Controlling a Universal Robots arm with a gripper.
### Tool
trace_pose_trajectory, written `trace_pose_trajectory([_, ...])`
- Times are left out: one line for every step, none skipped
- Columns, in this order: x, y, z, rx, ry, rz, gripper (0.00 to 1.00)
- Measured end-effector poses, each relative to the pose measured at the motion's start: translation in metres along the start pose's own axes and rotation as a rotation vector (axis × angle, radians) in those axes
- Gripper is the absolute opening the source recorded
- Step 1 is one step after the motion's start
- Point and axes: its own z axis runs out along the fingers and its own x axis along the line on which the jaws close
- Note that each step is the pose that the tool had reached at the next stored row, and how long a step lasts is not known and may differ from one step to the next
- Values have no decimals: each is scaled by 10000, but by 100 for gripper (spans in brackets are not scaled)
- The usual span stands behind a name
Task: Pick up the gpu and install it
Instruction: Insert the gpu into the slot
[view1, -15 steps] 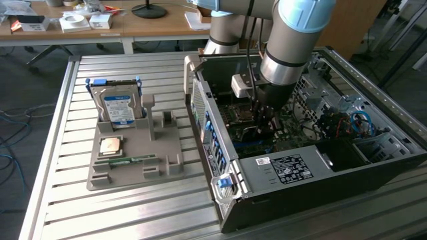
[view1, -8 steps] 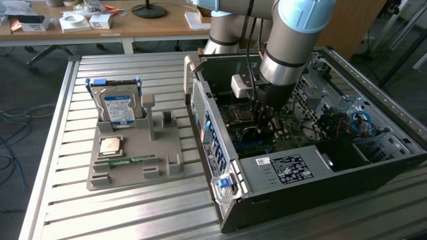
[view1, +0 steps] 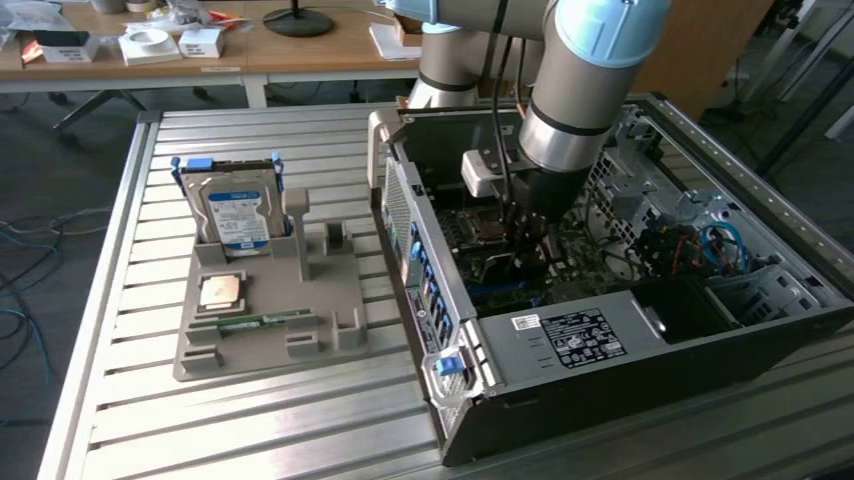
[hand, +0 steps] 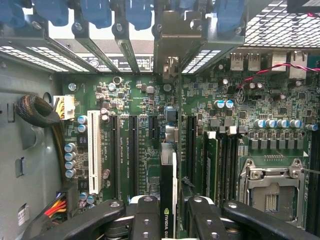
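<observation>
GPU (hand: 168, 195) first: in the wrist view it sits edge-on at the lower centre of the frame, a thin dark card with an NVIDIA mark near its bottom end, clamped between the two black fingers (hand: 145, 217) of the gripper (hand: 168, 220), which are closed on its faces. Its dark upper end (hand: 167, 45) stops well short of the rear slot openings near the upper centre of the frame, under the row of blue retention clips (hand: 95, 12).

In the exterior view the arm (view1: 581, 90) reaches down into the open computer case (view1: 561, 360), the gripper low over the motherboard (view1: 501, 290) in the middle of the frame. On the grey parts tray (view1: 254, 300) at that view's left stand the hard drive (view1: 238, 215), a CPU (view1: 220, 291) and a memory stick (view1: 254, 322), all well apart from the work.

The card appears to stand over a long black expansion slot (hand: 190, 145) just beside the white PCI slot's (hand: 94, 150) neighbours; whether its edge connector has entered the slot I cannot tell. To seat it well, I judge the card should be kept square to the board, its edge parallel with the slot, and the bracket lined up with the open bay. Pressure should run straight down and evenly along the length, since any tilt risks jamming one end or flexing the motherboard.
</observation>
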Motion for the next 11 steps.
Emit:
trace_pose_trajectory([0, 0, 0, 0, 0, 0, 26])
trace_pose_trajectory([0, 0, 1, 0, 0, 0, 26])
trace_pose_trajectory([0, 0, 2, 0, -1, 0, 26])
trace_pose_trajectory([0, 0, 2, 0, -1, 0, 26])
trace_pose_trajectory([0, 0, 2, 0, -1, 0, 26])
trace_pose_trajectory([0, 0, 2, 0, -1, 0, 26])
trace_pose_trajectory([0, 0, 2, 0, -1, 0, 26])
trace_pose_trajectory([0, 0, 2, 0, -1, 0, 26])
trace_pose_trajectory([0, 0, 2, 0, -1, 0, 26])
trace_pose_trajectory([0, 0, 3, -1, 1, 0, 26])
trace_pose_trajectory([0, 0, 5, 0, 1, 0, 26])
